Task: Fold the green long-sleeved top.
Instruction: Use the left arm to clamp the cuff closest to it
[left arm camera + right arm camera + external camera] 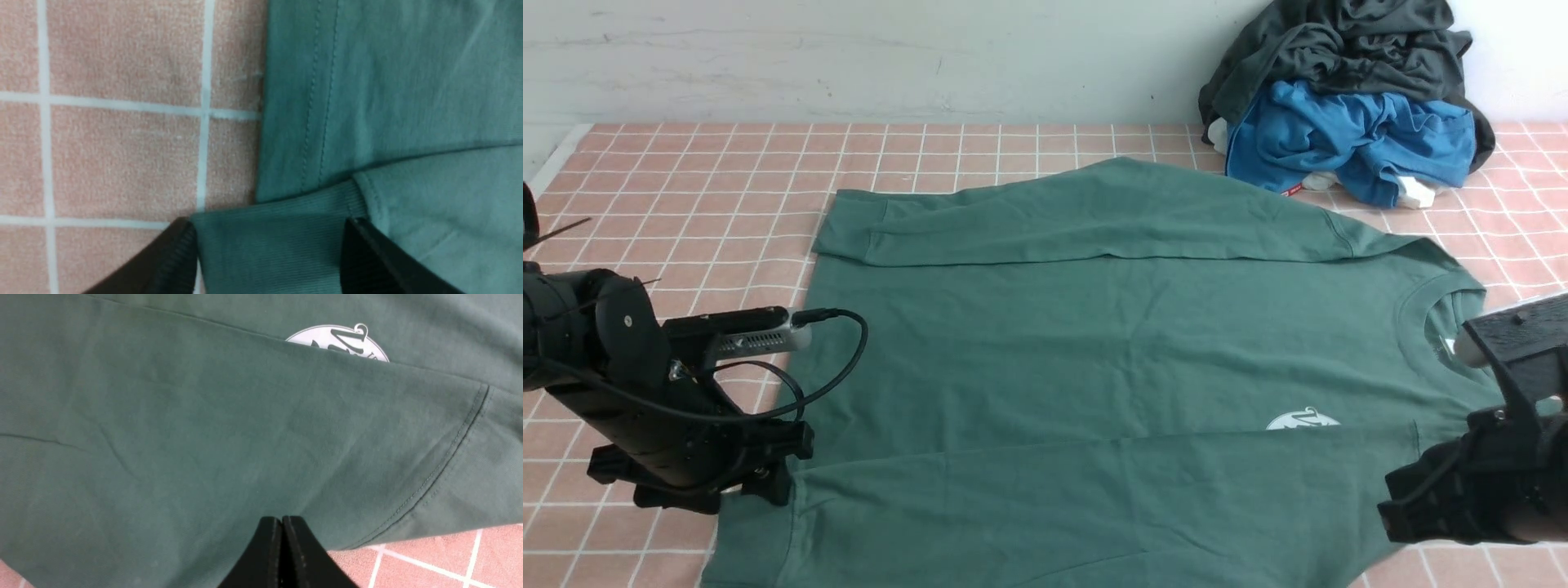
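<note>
Left gripper [267, 228]: jaws spread, one finger on each side of the ribbed cuff [278, 261], nothing pinched. Left arm low at the near-left corner of the green long-sleeved top [1094, 343], wrist tilted down toward the cloth.

Right gripper [282, 520]: fingers pressed together, no cloth seen between them, tip over the near sleeve by the shoulder seam. Right arm low at the near right.

Top lies flat on the checked table [686, 180], neck to the right, both sleeves laid across the body; near sleeve covers part of the white logo [1303, 420].
</note>
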Action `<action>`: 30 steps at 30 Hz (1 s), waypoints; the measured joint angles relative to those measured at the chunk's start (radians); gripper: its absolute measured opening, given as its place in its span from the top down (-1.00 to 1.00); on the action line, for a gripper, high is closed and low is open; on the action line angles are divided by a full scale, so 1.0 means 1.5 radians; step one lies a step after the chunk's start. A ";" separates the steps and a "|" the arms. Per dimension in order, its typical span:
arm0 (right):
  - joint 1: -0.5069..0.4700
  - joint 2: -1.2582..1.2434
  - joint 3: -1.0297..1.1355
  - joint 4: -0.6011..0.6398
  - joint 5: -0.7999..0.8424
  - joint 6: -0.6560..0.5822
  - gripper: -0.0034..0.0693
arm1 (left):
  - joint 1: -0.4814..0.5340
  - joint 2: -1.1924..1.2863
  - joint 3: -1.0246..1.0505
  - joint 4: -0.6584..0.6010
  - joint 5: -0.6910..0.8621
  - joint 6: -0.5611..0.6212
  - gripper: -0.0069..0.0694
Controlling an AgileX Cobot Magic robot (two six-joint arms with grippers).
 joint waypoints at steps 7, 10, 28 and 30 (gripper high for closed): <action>0.000 0.000 0.000 0.000 -0.004 0.000 0.94 | 0.000 0.008 -0.006 0.033 0.019 0.000 -0.29; 0.000 0.000 0.000 0.001 -0.005 -0.001 0.94 | 0.000 0.023 -0.007 0.032 0.020 -0.001 -0.07; 0.000 0.000 0.000 0.018 -0.005 -0.017 0.94 | -0.036 -0.123 -0.085 0.025 0.057 0.061 0.72; 0.000 0.000 0.000 0.018 -0.005 -0.017 0.94 | -0.036 -0.130 -0.102 0.026 0.086 0.061 0.72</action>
